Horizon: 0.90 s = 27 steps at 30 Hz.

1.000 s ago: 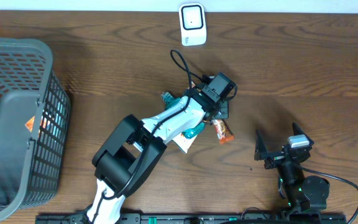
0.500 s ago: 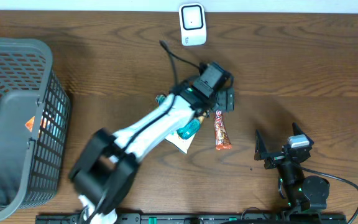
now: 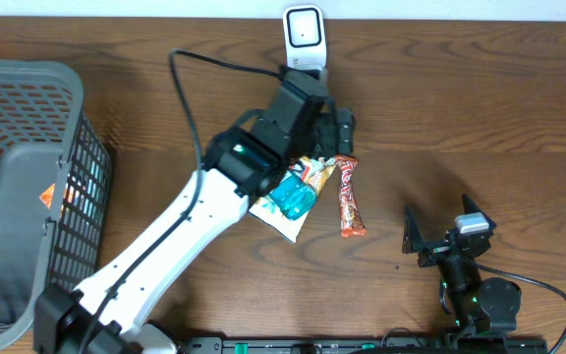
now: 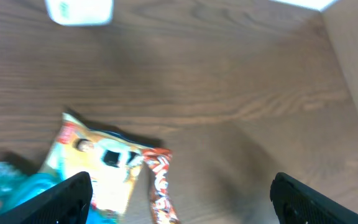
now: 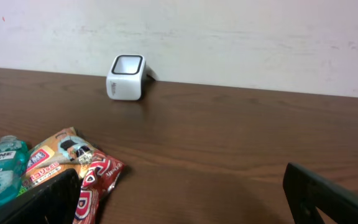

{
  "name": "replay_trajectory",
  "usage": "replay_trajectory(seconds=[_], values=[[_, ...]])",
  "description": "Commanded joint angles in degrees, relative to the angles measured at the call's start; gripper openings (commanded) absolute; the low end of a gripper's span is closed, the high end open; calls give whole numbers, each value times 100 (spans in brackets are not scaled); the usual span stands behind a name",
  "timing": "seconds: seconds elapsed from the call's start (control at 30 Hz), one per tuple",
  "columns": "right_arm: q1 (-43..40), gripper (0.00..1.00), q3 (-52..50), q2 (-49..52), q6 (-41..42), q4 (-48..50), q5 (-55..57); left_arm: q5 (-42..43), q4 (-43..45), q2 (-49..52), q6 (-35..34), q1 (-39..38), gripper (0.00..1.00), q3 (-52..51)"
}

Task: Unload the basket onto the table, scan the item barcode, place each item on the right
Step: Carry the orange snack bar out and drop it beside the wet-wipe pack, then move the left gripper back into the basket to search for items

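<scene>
**Both sets of fingers open, candy bar lying on the desk**

Overhead: I am hovering my left fingers (image 3: 342, 138) over the middle of the desk (image 3: 480, 98), spread apart and gripping nothing. The red candy bar (image 3: 350, 197) is lying flat on the wood just at 6 o'clock of them, pointing roughly 12 to 6. A snack packet (image 3: 311, 175) is lying right beside the bar at its 9 o'clock, with a teal bottle (image 3: 291, 197) resting on it. The scanner (image 3: 304, 37) is standing at the desk's 12 o'clock edge, near my left wrist. A grey basket (image 3: 28, 187) is sitting at the 9 o'clock edge. My right fingers (image 3: 435, 236) are waiting open toward 5 o'clock, well apart from the bar.

Left wrist: I am looking down between my two wide-set fingertips (image 4: 67, 199), with no object between them. The candy bar (image 4: 159, 186) is showing at the 6 o'clock edge, the packet at its 9 o'clock, and the scanner is blurring at 11 o'clock.

Right wrist: my open fingertips (image 5: 328, 199) are framing the desk. The scanner is standing at 11 o'clock against the wall (image 5: 229, 31), and the candy bar (image 5: 95, 180) is lying at 8 o'clock, touching the packet.
</scene>
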Motion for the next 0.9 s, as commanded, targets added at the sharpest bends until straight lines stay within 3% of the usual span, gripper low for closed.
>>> replay_trajectory(seconds=[0.0,0.33,0.87], values=[[46,99,-7,-7,-24,-26,20,-492,-212,-306,105,214,92,-13],[46,99,-7,-7,-24,-26,20,-531,-649,-894,553,960,93,-13],[46,99,-7,-7,-24,-26,17,-531,-575,-2516,811,3716,93,105]])
